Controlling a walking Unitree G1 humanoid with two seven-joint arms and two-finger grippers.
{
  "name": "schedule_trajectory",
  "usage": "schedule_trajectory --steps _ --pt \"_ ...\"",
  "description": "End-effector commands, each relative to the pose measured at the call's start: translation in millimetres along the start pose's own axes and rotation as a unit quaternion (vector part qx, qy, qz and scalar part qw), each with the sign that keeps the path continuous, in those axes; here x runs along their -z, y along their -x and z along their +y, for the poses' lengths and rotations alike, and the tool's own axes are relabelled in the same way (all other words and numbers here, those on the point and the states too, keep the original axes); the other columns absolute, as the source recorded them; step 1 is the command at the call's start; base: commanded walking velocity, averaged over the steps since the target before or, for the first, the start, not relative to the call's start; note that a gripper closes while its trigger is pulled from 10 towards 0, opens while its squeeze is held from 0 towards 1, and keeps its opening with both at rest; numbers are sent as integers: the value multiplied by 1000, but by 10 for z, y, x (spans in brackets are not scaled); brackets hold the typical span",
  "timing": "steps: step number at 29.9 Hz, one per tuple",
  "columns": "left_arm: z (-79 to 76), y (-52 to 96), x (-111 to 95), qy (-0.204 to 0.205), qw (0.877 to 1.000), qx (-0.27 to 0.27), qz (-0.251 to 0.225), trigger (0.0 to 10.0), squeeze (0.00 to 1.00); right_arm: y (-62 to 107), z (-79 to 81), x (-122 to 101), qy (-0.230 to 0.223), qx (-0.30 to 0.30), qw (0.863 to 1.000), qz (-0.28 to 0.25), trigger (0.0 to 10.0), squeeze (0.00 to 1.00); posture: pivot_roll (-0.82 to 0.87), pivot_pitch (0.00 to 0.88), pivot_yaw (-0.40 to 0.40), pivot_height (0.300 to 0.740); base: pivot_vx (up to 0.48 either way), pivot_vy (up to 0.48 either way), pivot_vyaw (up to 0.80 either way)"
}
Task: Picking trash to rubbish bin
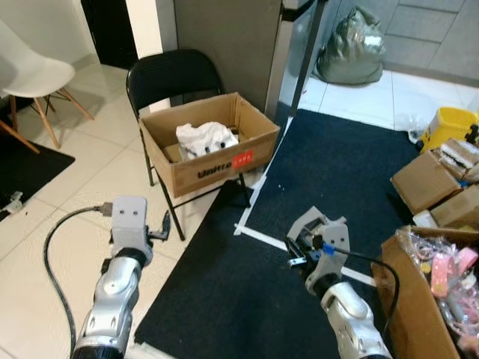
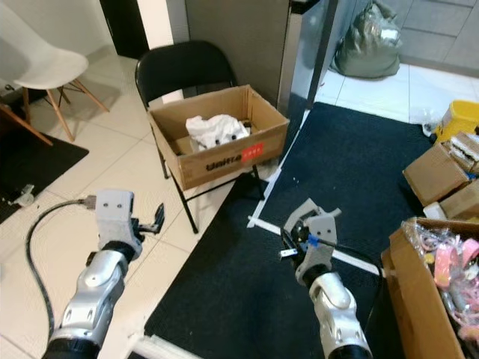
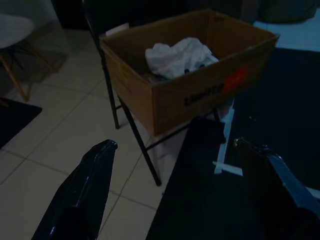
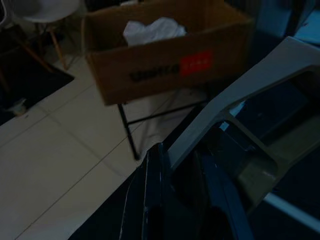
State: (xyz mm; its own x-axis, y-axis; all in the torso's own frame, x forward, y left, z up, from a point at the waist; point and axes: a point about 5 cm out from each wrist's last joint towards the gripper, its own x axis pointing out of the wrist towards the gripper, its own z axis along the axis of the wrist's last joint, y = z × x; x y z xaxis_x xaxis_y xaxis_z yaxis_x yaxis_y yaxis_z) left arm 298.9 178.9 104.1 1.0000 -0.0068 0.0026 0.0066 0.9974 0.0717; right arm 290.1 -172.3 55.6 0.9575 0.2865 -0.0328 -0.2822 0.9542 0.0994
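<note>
We're carrying a grey plastic piece [image 1: 318, 224] pinched in the right gripper [image 1: 299, 254], short of the cardboard box [image 1: 224, 161] on the black chair [image 1: 168, 75]. Left gripper [image 3: 175, 170] is spread, empty. Grip looks shallow, probably; releasing early is risking a drop onto the mat [image 1: 337, 164].

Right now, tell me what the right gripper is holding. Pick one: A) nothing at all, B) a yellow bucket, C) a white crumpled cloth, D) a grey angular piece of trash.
D: the right gripper is shut on a grey angular piece of trash above the dark mat, while the white crumpled trash lies in the cardboard box on the chair.
</note>
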Motion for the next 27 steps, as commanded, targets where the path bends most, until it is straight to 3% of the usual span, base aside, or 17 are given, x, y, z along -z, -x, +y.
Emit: schedule_trajectory --steps 1,12,27 --pt "32 33 50 -2 1000 -4 11 10000 0 8 46 36 -6 -8 1000 4 10000 0 -7 82 -23 740 262 0 0" --pt "27 37 50 -3 1000 -1 12 10000 0 17 27 54 -16 0 1000 10 10000 0 -6 80 -23 740 266 0 0" --pt "37 40 55 -4 1000 -1 14 10000 0 19 32 72 -22 1 1000 16 10000 0 -4 82 -23 740 265 0 -683"
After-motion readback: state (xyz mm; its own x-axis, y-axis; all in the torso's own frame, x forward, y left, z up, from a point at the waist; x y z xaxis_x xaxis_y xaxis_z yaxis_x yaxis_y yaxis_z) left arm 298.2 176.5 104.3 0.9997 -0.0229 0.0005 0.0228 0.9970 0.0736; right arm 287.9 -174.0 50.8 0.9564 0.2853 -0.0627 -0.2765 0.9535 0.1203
